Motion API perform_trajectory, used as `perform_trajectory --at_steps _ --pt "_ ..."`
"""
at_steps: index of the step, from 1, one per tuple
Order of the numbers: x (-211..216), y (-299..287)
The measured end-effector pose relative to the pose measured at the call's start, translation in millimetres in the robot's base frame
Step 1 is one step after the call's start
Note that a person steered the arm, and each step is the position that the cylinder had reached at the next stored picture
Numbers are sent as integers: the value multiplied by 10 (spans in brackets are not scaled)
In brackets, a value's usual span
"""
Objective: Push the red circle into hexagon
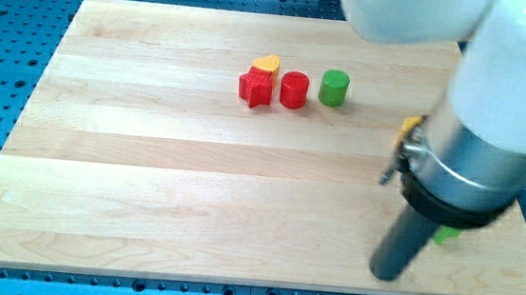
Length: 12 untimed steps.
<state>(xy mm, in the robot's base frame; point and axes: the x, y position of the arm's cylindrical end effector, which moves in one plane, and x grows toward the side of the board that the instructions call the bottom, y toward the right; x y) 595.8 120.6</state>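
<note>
— Up and to the view's left of my tip (387, 276), what is sitting on the board (145, 185)?

— A small cluster is sitting well apart from the tip. The red circle (294, 90) is standing in the middle of it: a short, round, bright red puck, upright, with a flat top. A red star (257, 88) is sitting just beside it on the far side from the tip, possibly touching it. A yellow block (267, 64) is peeking out behind the star, and a green circle (334, 88) is standing near the red circle on the side nearer the tip.

— Is the tip holding anything?

— No. It is a plain dark rod with no jaws to part or close; it is moving fast, low over the board near the view's bottom right, touching no block.

— Where is the hexagon?

— I am not seeing one clearly. The arm is hiding most of a second yellow piece (410, 128) above the tip and a green sliver (445, 234) just to the tip's right; either may be it, but I cannot tell.

— What is risking failure?

— Crowding, I am judging. Coming in from the far side, the tip is likely to be nudging the star or yellow block along too, and the round puck may be rolling off the rod sideways or bumping the green circle.
</note>
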Motion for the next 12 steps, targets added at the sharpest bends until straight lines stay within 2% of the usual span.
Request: perform_trajectory --at_steps 2,3,4,5,6,7,8,11,12 --pt "-1805 -1433" --pt "-2022 -1915" --pt "-2332 -1582" --pt "-2346 -979" --pt "-2303 -1012" --pt "-2026 -851" --pt "-2026 -374" --pt "-2151 232" --pt "-2155 232"
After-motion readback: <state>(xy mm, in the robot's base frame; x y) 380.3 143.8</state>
